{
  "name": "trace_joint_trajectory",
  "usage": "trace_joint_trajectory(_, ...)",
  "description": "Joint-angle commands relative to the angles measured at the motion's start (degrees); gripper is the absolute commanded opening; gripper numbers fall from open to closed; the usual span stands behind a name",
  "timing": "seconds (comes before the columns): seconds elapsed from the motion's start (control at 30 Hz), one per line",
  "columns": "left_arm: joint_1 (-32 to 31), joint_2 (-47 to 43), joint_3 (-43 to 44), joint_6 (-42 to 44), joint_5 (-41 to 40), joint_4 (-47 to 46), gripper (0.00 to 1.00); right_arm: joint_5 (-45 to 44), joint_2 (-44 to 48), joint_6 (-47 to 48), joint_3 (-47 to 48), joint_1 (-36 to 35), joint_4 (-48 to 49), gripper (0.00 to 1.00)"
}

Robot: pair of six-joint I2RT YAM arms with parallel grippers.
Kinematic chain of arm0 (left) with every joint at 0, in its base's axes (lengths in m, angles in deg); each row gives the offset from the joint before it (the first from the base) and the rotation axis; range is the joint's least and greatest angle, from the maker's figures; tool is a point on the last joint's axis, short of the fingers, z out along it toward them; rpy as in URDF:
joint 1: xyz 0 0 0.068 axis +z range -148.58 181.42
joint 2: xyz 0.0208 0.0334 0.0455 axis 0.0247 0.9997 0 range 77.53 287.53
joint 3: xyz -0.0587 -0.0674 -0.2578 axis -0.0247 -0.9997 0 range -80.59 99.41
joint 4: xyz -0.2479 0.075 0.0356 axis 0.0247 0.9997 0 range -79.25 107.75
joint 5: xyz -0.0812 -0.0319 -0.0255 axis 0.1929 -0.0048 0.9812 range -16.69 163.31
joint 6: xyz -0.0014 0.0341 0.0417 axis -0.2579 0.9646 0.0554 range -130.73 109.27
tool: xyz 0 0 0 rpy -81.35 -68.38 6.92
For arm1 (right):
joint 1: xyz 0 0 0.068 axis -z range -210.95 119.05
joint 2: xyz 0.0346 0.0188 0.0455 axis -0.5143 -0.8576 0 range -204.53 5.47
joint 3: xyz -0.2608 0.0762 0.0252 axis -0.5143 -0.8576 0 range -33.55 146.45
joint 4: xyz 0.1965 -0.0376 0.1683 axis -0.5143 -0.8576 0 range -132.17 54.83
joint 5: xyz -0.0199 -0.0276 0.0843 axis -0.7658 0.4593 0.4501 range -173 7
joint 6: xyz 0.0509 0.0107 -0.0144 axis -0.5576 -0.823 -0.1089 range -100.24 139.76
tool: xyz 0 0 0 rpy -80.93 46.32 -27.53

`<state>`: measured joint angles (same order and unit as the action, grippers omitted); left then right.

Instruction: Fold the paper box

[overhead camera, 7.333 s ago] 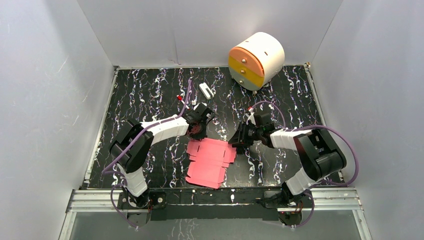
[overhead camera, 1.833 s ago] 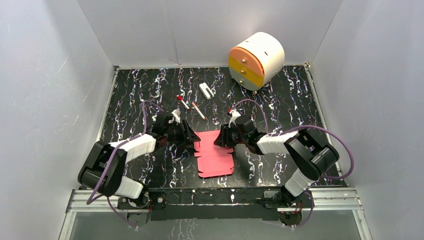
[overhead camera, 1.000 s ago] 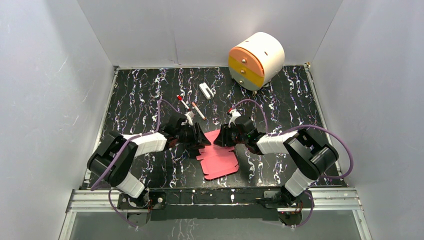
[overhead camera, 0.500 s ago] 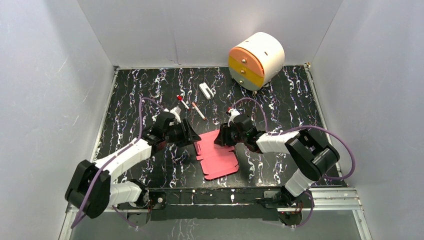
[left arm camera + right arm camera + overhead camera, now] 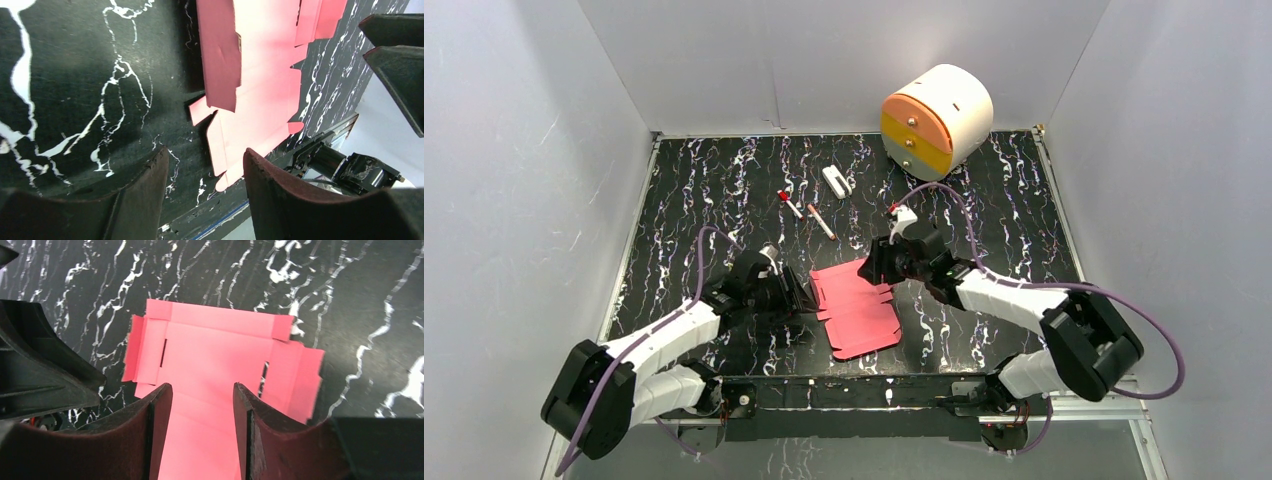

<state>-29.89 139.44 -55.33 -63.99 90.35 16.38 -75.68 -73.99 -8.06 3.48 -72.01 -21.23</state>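
On the black, white-veined table [image 5: 714, 180], the left arm lies low and reaches in from the near left corner, and the left gripper [image 5: 796, 293] sits just beside the left edge of the paper box [image 5: 861, 312]. The left wrist view shows its fingers [image 5: 142, 195] spread apart with nothing between them, only bare tabletop and a corner of pink card showing through the gap. Farther back, left of centre, lie a thin stick with a red tip [image 5: 788, 203], a second brownish stick [image 5: 821, 221] and a small white oblong piece [image 5: 835, 181], all well apart from the card. The paper box is a flat pink-red cut-out sheet with flaps and slots, spread on the table near its front edge between the two grippers. One long strip along its left side looks lifted or folded over, though I cannot tell which. The right gripper [image 5: 870, 270] is at the sheet's far right corner, and in the right wrist view its fingers [image 5: 157, 440] stand parted above the card, clamping nothing, with the sheet's end strip and corner tabs lying beyond them. At the back of the table, right of centre, stands a round white drawer unit [image 5: 938, 119] with orange and yellow fronts, far from both arms.
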Motion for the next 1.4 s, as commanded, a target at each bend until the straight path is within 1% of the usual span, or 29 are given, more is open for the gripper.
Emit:
trace_joint_trajectory(0.0, -1.9, 2.0, -0.3, -2.6, 1.9, -3.7, 0.55, -6.3, 4.4, 1.0, -1.5, -0.2, -6.7, 0.58)
trace_joint_trajectory(0.1, -2.4, 4.0, -0.9, -3.5, 2.0, -6.7, 0.55, -8.3, 6.3, -0.6, -3.8, 0.2, -9.0, 0.60)
trace_joint_trajectory(0.2, -2.6, 6.3, -0.5, -3.5, 1.5, -9.0, 0.54, -9.0, 7.6, -2.8, -6.6, 0.6, -9.3, 0.61)
trace_joint_trajectory(0.33, -2.6, 9.7, 0.7, -3.0, 1.0, -11.6, 0.50, -7.7, 7.1, -5.0, -8.7, 0.8, -8.1, 0.61)
trace_joint_trajectory(0.57, -2.6, 14.1, 3.9, -0.7, -1.1, -12.6, 0.46, -7.7, 4.9, -7.2, -11.2, 0.9, -3.8, 0.61)
trace_joint_trajectory(0.7, -2.5, 16.0, 5.5, 0.3, -1.5, -13.0, 0.44, -3.8, 2.8, -7.8, -11.3, 0.9, -0.9, 0.60)
trace_joint_trajectory(0.9, -1.0, 18.5, 8.7, 2.5, -1.8, -12.8, 0.44, -1.6, 1.6, -8.9, -11.2, 0.9, 1.3, 0.53)
trace_joint_trajectory(1.2, -0.4, 22.3, 12.2, 4.6, -1.3, -13.6, 0.43, 1.3, 4.8, -8.9, -11.0, 0.9, 4.1, 0.39)
trace_joint_trajectory(1.37, -0.5, 24.1, 12.6, 4.6, -0.4, -14.5, 0.42, 2.7, 5.0, -8.4, -9.8, 0.9, 4.6, 0.36)
